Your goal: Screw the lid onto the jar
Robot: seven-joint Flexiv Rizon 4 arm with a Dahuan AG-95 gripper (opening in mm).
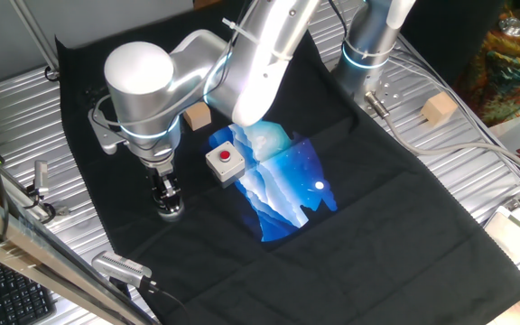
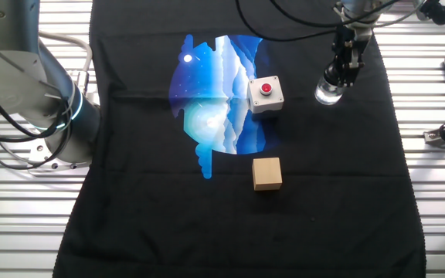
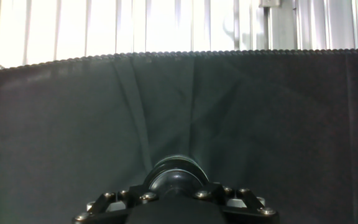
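Observation:
The clear jar [image 1: 171,213] stands upright on the black cloth near its left edge; in the other fixed view the jar [image 2: 328,94] is at the upper right. My gripper [image 1: 167,195] points straight down onto the jar's top, and it also shows in the other fixed view [image 2: 338,75]. In the hand view the round black lid [image 3: 178,172] sits between my fingers at the bottom edge, and the jaws are closed against it. The lid rests on the jar's mouth. The jar body is hidden under the lid in the hand view.
A white box with a red button [image 1: 225,162] stands right of the jar on the blue print [image 1: 283,194]. A tan wooden cube [image 1: 197,116] lies behind it. A second cube [image 1: 438,108] sits on the metal table at the right. The cloth edge [image 3: 179,55] runs ahead.

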